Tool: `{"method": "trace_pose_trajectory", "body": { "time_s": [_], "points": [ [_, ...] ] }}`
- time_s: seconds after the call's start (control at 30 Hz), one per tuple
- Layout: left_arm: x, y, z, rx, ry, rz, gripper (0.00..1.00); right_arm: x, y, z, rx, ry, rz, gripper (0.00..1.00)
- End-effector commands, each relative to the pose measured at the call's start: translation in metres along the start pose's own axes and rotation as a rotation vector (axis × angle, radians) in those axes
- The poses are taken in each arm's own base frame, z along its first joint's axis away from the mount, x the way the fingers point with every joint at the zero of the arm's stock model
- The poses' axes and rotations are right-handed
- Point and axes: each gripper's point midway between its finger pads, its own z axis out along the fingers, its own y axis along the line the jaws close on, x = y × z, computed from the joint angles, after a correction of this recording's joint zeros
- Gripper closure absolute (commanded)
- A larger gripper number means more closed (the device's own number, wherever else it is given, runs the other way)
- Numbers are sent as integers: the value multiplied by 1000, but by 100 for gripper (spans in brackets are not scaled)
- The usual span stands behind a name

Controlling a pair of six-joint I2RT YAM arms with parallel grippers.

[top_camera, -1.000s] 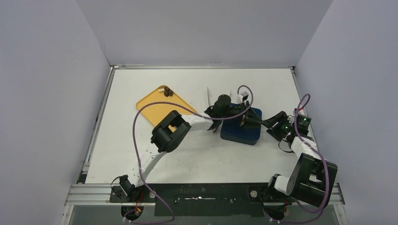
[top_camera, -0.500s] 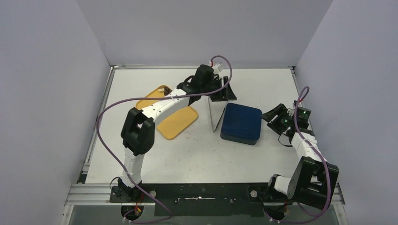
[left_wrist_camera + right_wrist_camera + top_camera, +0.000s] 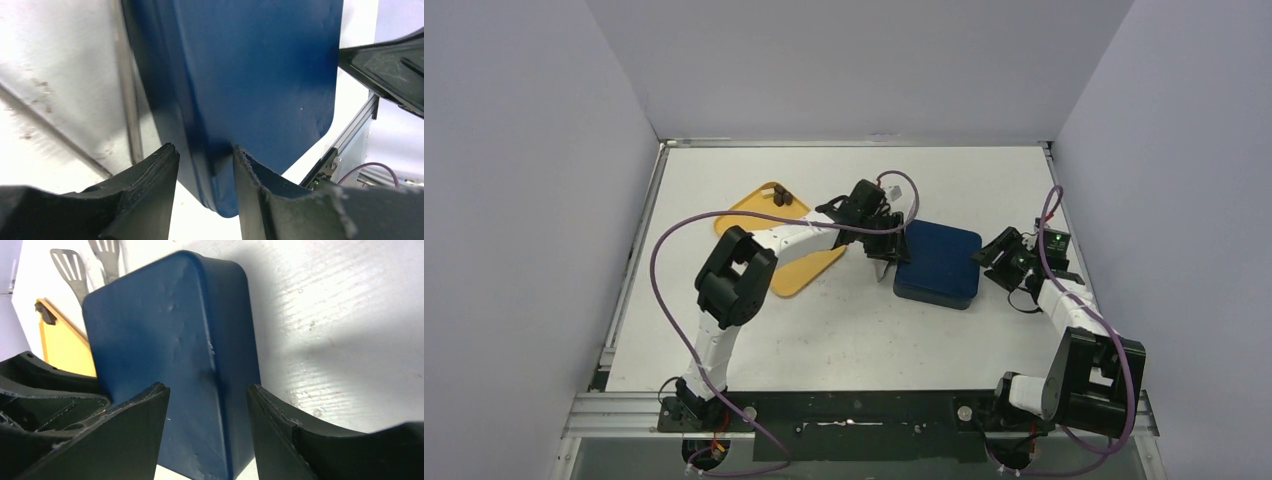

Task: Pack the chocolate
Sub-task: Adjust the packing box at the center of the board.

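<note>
Seen from above, your right fingers (image 3: 992,257) sit just beside the blue box (image 3: 939,262), at its 3 o'clock. They are spread wide and hold nothing. The closed box lies on the white worktop (image 3: 844,330). At the box's 9 o'clock, your left fingers (image 3: 887,243) are parted over its edge, and you cannot tell whether they touch it. Metal tongs (image 3: 70,267) lie along that same side. Farther off, at 9 o'clock from the left fingers, is a yellow tray (image 3: 750,214). The chocolate (image 3: 781,195), a few dark pieces, rests at the tray's far 12 o'clock corner.
</note>
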Motion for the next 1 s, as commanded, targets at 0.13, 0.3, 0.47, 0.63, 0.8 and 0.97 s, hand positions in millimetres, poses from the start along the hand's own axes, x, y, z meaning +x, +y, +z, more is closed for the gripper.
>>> {"method": "trace_pose_trajectory", "body": {
  "time_s": [0.13,0.3,0.47,0.63,0.8,0.97],
  "points": [
    [46,-73,32,231,65,26,60,-2,-20,3,78,-7,-40,52],
    [69,-81,53,236,121,32,65,20,-25,4,59,16,-15,65],
    [82,-79,60,249,114,10,83,30,-42,2,114,-4,4,75],
    [89,-70,62,222,95,10,100,48,-50,3,128,-19,47,81],
    [78,-72,54,235,73,7,100,42,-47,-1,135,-58,50,76],
    [31,-76,19,213,16,25,59,14,-34,-14,157,-130,47,65]
  ]
}}
